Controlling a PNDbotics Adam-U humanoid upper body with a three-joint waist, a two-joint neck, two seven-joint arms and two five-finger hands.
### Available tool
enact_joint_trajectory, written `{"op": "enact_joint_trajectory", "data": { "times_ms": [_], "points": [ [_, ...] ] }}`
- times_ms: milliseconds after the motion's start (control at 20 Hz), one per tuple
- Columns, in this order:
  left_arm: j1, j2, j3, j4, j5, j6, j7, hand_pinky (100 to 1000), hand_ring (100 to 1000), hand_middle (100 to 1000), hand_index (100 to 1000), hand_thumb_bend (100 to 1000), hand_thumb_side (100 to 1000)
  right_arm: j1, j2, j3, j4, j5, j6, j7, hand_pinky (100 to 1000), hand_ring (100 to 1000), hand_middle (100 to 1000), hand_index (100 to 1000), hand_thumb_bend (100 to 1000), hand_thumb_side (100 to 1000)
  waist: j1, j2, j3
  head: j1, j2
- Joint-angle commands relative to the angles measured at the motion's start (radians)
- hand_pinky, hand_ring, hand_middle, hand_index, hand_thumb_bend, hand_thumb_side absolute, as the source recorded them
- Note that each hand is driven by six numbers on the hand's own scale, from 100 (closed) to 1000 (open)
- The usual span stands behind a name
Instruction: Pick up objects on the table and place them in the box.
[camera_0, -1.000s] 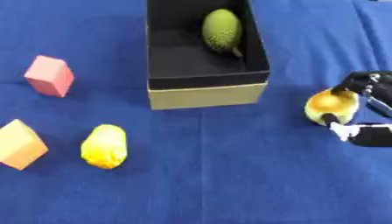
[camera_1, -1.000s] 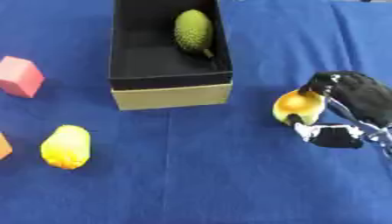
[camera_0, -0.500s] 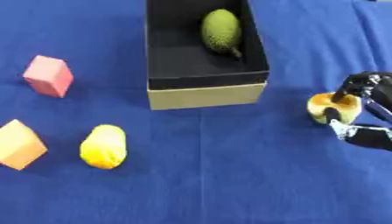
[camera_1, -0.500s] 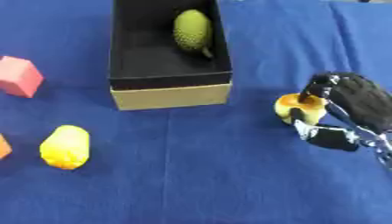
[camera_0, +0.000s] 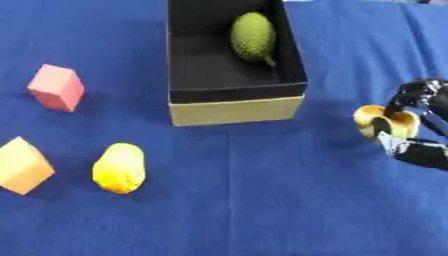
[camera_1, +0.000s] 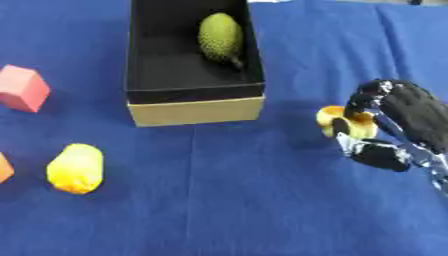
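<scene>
— where are we?
— pick-up step: the right hand (camera_1: 398, 130) has its fingers curled round a yellow-orange bun (camera_1: 346, 120), on the blue cloth (camera_0: 262, 200) just right of the box (camera_0: 236, 110).
— next?
— lift, carry left over the rim, i'd say. a green fruit (camera_0: 253, 36) lies inside already.
— the room?
— only cloth shows.

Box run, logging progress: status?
Right hand shut on yellow bun, right of box. Left hand not in view. Green fruit boxed. Path clear.
</scene>
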Motion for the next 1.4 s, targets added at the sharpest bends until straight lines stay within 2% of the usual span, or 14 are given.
{"op": "enact_joint_trajectory", "data": {
  "times_ms": [50,450,800,1200,1250,1400],
  "points": [
    [0.002,0.017,0.004,-0.015,0.002,0.001,-0.001,859,704,618,838,100,654,-0.003,-0.018,-0.016,-0.009,-0.024,-0.011,-0.03,718,688,476,543,100,404,0.002,-0.025,-0.002,-0.001,-0.012],
    [0.006,0.021,0.005,-0.015,0.001,0.0,0.0,859,705,618,839,100,652,-0.005,-0.029,-0.027,-0.009,-0.056,-0.048,-0.056,719,689,485,551,100,390,0.002,-0.035,-0.008,0.001,-0.005],
    [0.009,0.03,0.006,-0.015,0.003,-0.001,0.0,858,706,620,839,100,651,-0.026,-0.052,-0.025,-0.009,-0.069,-0.101,-0.074,718,685,486,551,100,382,0.0,-0.055,-0.012,0.0,0.005],
    [0.012,0.048,0.006,-0.015,0.004,-0.007,0.001,857,706,620,839,100,645,-0.103,-0.105,-0.028,-0.009,-0.131,-0.155,-0.082,718,683,482,549,100,354,-0.006,-0.082,-0.007,-0.008,0.021],
    [0.012,0.051,0.005,-0.015,0.004,-0.008,0.001,857,706,620,839,100,645,-0.119,-0.111,-0.028,-0.009,-0.144,-0.161,-0.08,717,682,482,548,100,385,-0.007,-0.084,-0.006,-0.01,0.024],
    [0.009,0.06,0.003,-0.015,0.006,-0.01,-0.001,856,706,621,839,100,645,-0.175,-0.126,-0.023,-0.009,-0.189,-0.182,-0.068,716,682,481,548,100,329,-0.012,-0.091,-0.001,-0.018,0.029]
  ]
}}
